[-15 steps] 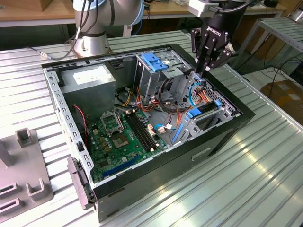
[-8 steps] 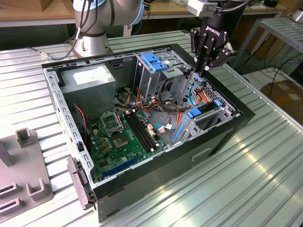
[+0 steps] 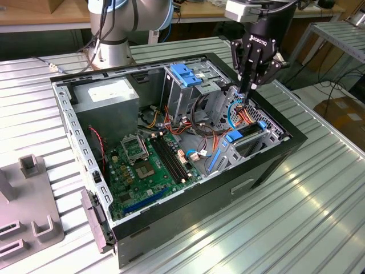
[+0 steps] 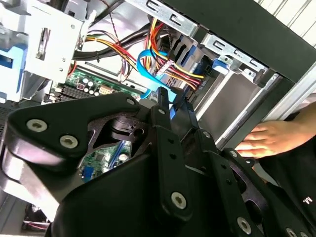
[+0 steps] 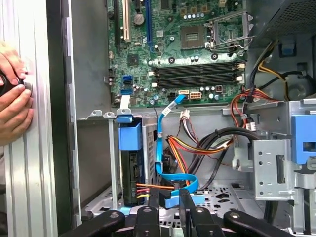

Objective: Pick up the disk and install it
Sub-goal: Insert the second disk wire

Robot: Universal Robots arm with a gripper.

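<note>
The claw reaches down into the open computer case, fingers nearly together around a blue cable plug. The disk sits upright in its slot just beside it, near the case wall. The case lies on a ribbed metal table.

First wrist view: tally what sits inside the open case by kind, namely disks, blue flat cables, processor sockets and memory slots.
disk: 1
blue flat cable: 1
processor socket: 1
memory slots: 4
Total: 7
</note>
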